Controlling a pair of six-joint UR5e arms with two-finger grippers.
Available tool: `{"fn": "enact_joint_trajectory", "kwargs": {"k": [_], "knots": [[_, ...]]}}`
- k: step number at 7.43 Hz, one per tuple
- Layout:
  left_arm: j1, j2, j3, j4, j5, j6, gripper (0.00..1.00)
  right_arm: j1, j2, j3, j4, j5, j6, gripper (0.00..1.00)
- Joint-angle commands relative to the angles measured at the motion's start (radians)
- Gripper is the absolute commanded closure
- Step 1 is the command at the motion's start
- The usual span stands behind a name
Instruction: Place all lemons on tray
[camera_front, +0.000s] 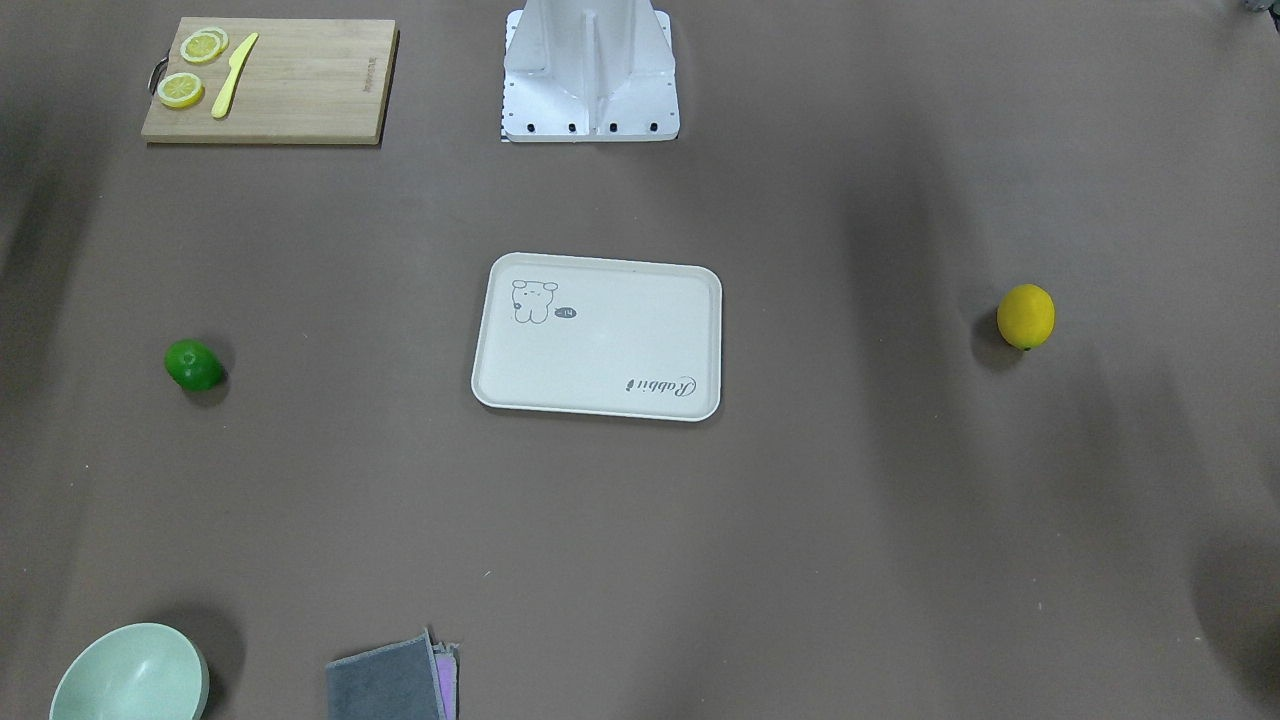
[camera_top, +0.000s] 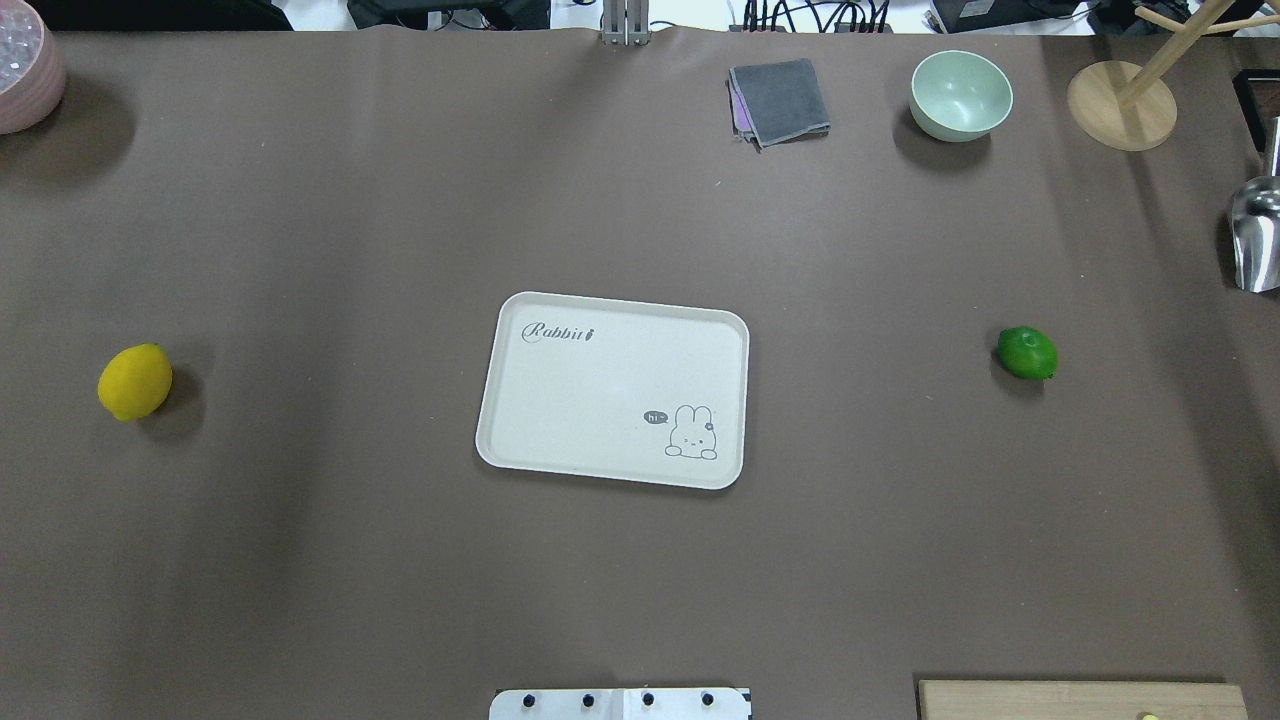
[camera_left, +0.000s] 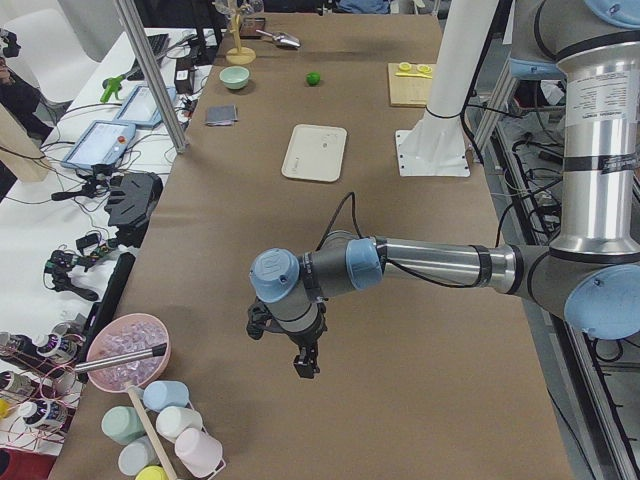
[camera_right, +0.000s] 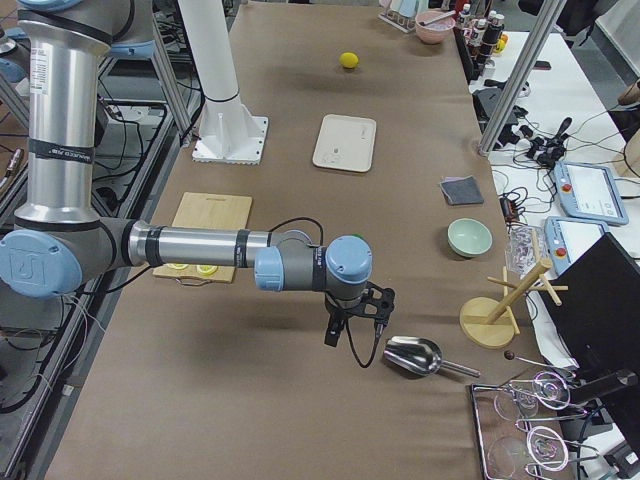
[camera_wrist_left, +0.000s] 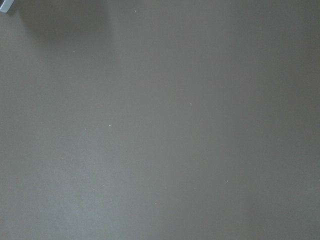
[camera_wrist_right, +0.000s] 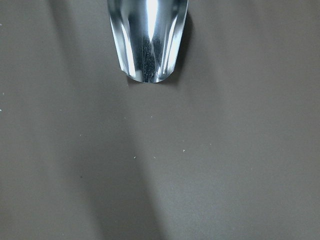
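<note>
The yellow lemon (camera_top: 135, 381) lies on the brown table far to the left of the tray (camera_top: 560, 400) in the top view. The green lemon (camera_top: 1027, 352) lies far to the tray's right. The tray sits mid-table with nothing on it. My left gripper (camera_left: 303, 362) shows only in the exterior left view, hanging over bare table at the left end. My right gripper (camera_right: 350, 340) shows only in the exterior right view, beside a metal scoop (camera_right: 412, 356). The right one is open; I cannot tell whether the left is open or shut.
A wooden cutting board (camera_front: 300, 90) with lemon slices and a yellow knife sits near the robot base (camera_front: 590, 75). A green bowl (camera_top: 960, 95), a grey cloth (camera_top: 780, 100), a wooden rack (camera_top: 1120, 105) and a pink bowl (camera_top: 25, 65) line the far edge.
</note>
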Motion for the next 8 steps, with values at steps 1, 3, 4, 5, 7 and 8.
{"fn": "enact_joint_trajectory", "kwargs": {"k": [1,3,4,5,7,8], "knots": [[0.048,-0.054,-0.011,-0.008,-0.009,-0.118,0.02,-0.02,0.001,0.007,0.007,-0.001,0.015,0.0],[0.128,-0.063,-0.078,-0.014,-0.01,-0.267,0.02,-0.071,0.024,0.011,0.049,-0.009,0.02,0.0],[0.16,-0.069,-0.097,-0.017,-0.015,-0.356,0.02,-0.088,0.057,0.011,0.046,-0.007,0.029,0.0],[0.207,-0.069,-0.097,-0.059,-0.053,-0.428,0.02,-0.114,0.063,0.011,0.047,-0.009,0.031,0.0],[0.316,-0.069,-0.099,-0.255,-0.059,-0.728,0.02,-0.193,0.111,0.013,0.064,-0.006,0.189,0.01],[0.372,-0.069,-0.099,-0.32,-0.059,-0.792,0.02,-0.241,0.164,0.011,0.076,-0.009,0.269,0.01]]}}
